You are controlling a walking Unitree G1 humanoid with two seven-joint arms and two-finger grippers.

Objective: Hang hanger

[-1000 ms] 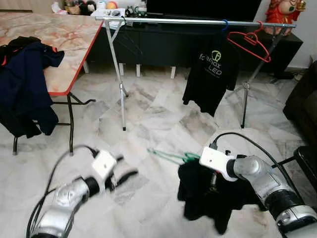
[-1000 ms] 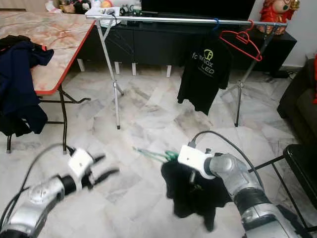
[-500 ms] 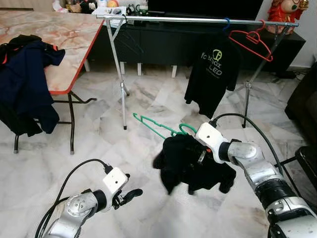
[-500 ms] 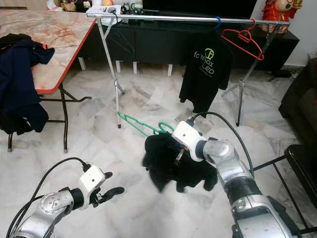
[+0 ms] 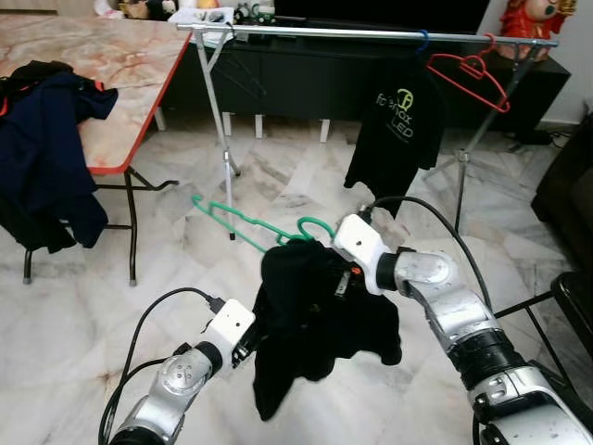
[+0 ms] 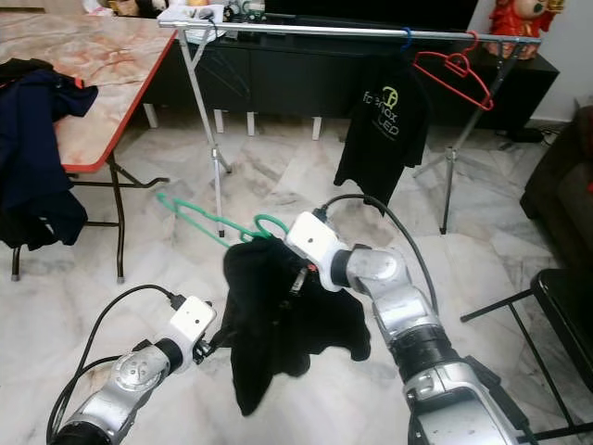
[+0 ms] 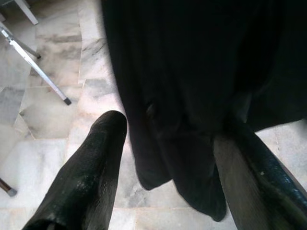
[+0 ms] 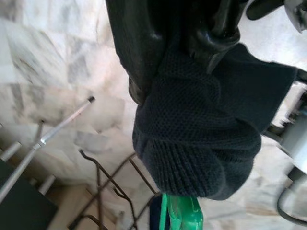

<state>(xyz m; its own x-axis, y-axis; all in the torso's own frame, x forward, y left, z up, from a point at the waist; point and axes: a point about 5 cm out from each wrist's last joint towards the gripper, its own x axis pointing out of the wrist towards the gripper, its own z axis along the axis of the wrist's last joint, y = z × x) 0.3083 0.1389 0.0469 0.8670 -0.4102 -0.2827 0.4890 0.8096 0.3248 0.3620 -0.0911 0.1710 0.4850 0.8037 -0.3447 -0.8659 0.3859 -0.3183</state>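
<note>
Hanger: green plastic hanger, thin and wiry with a curled hook, carrying a limp black garment; held in mid-air above the marble floor, at about 6 o'clock from the clothes rail and well short of it.
Table: at 9 to 10 o'clock, a marble-pattern top with a red edge; dark blue clothing slumps over its near corner.
Left gripper: low at 7 o'clock; fingers spread wide, one either side of the garment's hanging lower folds, not closed on the cloth.
Left wrist view: two glossy black fingers and the cloth's hem close up, plus a thin metal leg on pale tiles; the hanger itself is out of this frame.
Right gripper: at centre, pressed into the top of the garment; fingers closed on the bunched collar by the hanger's hook.
Right wrist view: coarse ribbed knit of the collar pinched between the fingers, a stub of green plastic just beyond it; the head views give none of that weave.
Rail: straight silver tube on splayed legs; at 1 o'clock a black T-shirt with pale print hangs from it, and a bare red hanger tilts beside it.
</note>
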